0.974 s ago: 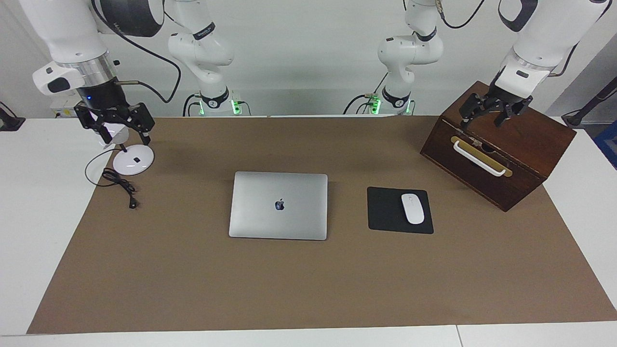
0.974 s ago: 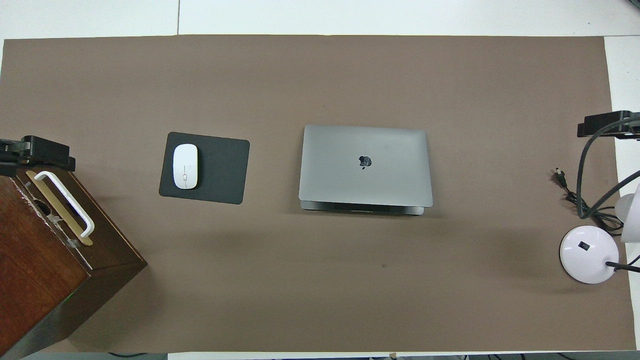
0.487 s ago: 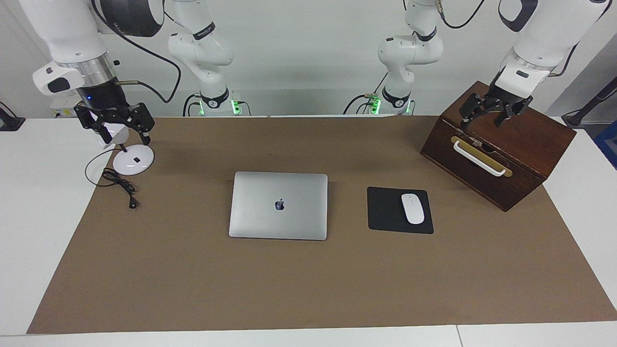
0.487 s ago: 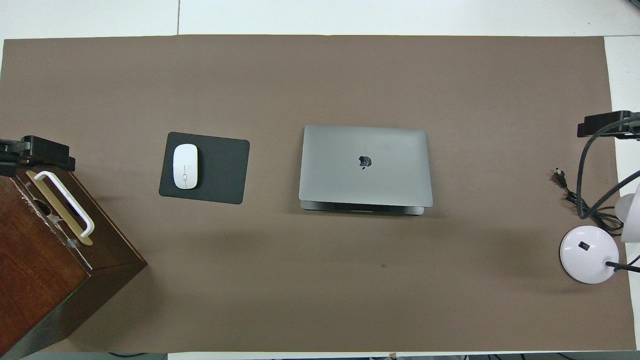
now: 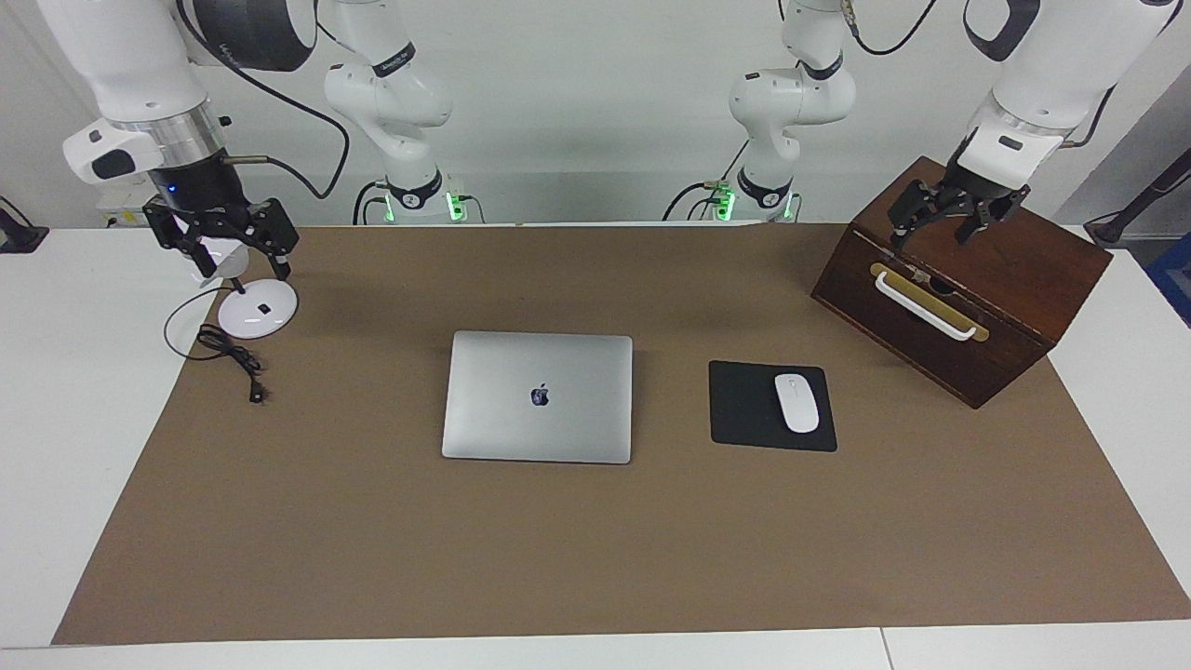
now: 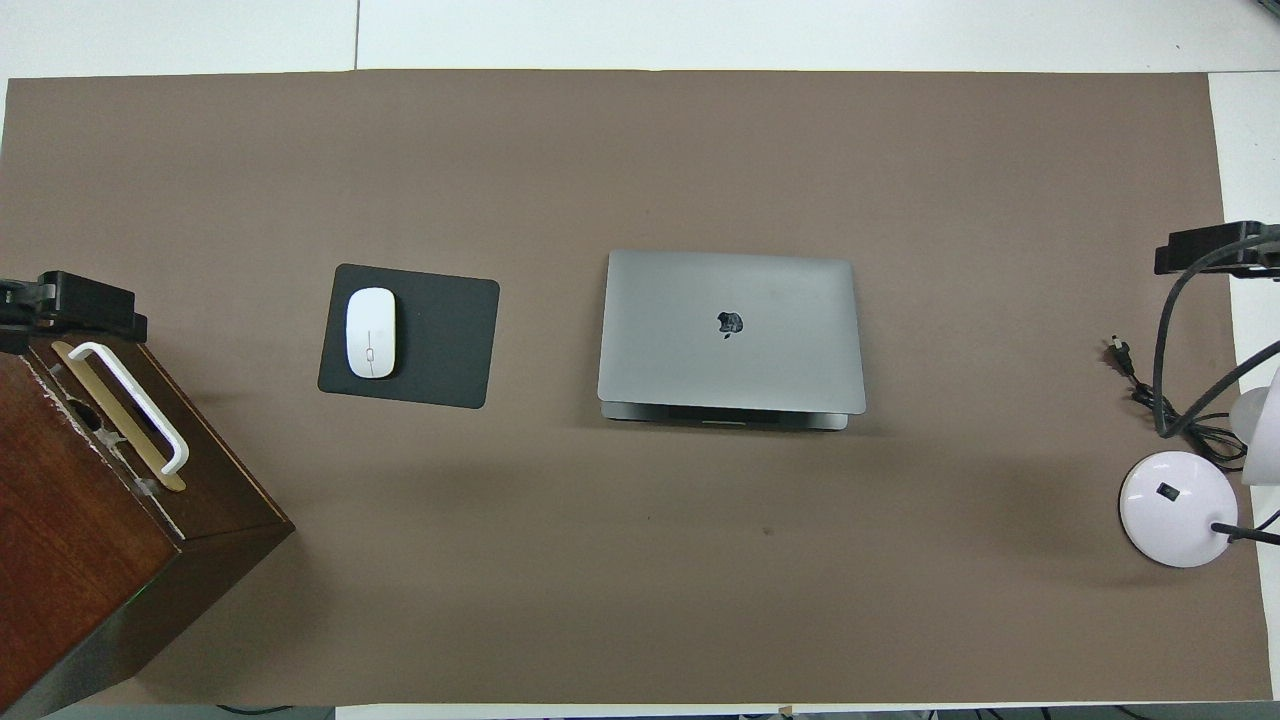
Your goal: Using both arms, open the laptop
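— With its lid slightly open, the laptop (image 5: pixel 538 396) sits on the brown mat (image 5: pixel 595 558) about midway between the two ends of the table, its dark logo facing up. Do you see anything touching it?

— Nothing touches it. Both grippers are well apart from it, one at each end. The left gripper (image 5: pixel 945 223) hangs over the top of the dark wooden box (image 5: pixel 986 307) at the left arm's end, with its fingers spread and nothing between them.

— And the right one?

— The right gripper (image 5: pixel 226 244) is up in the air over the white lamp base (image 5: pixel 258 314) at the right arm's end. Its fingers also stand apart, holding nothing. A black cord (image 5: pixel 228 354) curls on the mat just beside that base.

— What lies between the laptop and the box?

— A black mouse pad (image 5: pixel 749 407) with a white mouse (image 5: pixel 796 402) on it, resting on the half of the pad toward the box. The pad is near the laptop but does not touch it. The box stands at an angle to the mat's edge, and its white handle (image 5: pixel 923 306) faces away from the robots.

— In the overhead view, how much of the arms shows?

— Only black gripper parts at the two side edges of that view. The laptop's lid covers its base, with a thin strip of the base showing along the edge nearer the robots.
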`<state>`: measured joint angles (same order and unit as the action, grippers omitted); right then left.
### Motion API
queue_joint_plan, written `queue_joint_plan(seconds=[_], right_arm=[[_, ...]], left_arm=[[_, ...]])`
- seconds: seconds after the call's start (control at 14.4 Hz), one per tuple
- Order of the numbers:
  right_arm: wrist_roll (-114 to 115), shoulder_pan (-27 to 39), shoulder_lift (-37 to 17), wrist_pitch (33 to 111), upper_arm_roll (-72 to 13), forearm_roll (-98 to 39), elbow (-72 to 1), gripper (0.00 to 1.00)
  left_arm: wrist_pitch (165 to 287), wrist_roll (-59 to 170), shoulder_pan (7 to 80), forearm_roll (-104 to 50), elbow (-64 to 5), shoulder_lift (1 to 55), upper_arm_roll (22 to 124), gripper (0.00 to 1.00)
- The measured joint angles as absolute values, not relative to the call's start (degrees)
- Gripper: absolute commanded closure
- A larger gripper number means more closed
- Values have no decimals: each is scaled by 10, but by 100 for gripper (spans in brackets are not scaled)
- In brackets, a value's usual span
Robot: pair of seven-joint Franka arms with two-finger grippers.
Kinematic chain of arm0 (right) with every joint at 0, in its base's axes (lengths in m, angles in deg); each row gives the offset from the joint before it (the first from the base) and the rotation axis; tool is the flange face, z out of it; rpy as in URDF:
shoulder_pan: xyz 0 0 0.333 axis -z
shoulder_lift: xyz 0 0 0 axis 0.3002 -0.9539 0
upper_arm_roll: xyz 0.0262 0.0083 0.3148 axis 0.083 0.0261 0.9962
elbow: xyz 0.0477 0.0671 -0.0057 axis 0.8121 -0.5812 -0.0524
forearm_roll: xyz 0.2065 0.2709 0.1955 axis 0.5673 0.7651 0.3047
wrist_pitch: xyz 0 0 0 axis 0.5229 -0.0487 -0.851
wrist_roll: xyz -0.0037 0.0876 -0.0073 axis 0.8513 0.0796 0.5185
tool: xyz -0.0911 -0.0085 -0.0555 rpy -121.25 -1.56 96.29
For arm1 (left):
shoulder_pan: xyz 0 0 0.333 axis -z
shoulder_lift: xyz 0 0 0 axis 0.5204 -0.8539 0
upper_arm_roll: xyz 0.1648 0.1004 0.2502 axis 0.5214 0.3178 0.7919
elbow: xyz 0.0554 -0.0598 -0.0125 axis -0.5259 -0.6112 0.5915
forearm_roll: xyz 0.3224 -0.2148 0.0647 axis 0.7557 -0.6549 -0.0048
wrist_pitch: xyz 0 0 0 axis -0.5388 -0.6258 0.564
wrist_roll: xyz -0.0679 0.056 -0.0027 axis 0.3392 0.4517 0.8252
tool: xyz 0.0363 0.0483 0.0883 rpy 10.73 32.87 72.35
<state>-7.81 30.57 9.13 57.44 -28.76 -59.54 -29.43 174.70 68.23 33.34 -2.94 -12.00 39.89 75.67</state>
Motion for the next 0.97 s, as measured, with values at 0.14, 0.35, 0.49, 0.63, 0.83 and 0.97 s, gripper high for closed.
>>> queue_joint_plan(seconds=[0.14, 0.35, 0.49, 0.63, 0.83, 0.97], right_arm=[[-78, 306, 91, 574, -288, -595, -294, 0], [-78, 306, 91, 575, -288, -595, -299, 0], [-78, 306, 91, 591, -288, -595, -312, 8], [-78, 306, 91, 612, -288, -595, -325, 43], [-77, 306, 91, 632, -287, -595, -337, 100], [-77, 306, 91, 633, -287, -595, -340, 100]], left_arm=[[1747, 682, 333, -29, -120, 400, 757, 0], [1747, 682, 333, -29, -120, 401, 757, 0], [1747, 682, 333, -29, -120, 401, 757, 0], [1747, 682, 333, -29, -120, 401, 757, 0], [1747, 682, 333, -29, -120, 401, 757, 0], [1747, 682, 333, -29, -120, 401, 757, 0]])
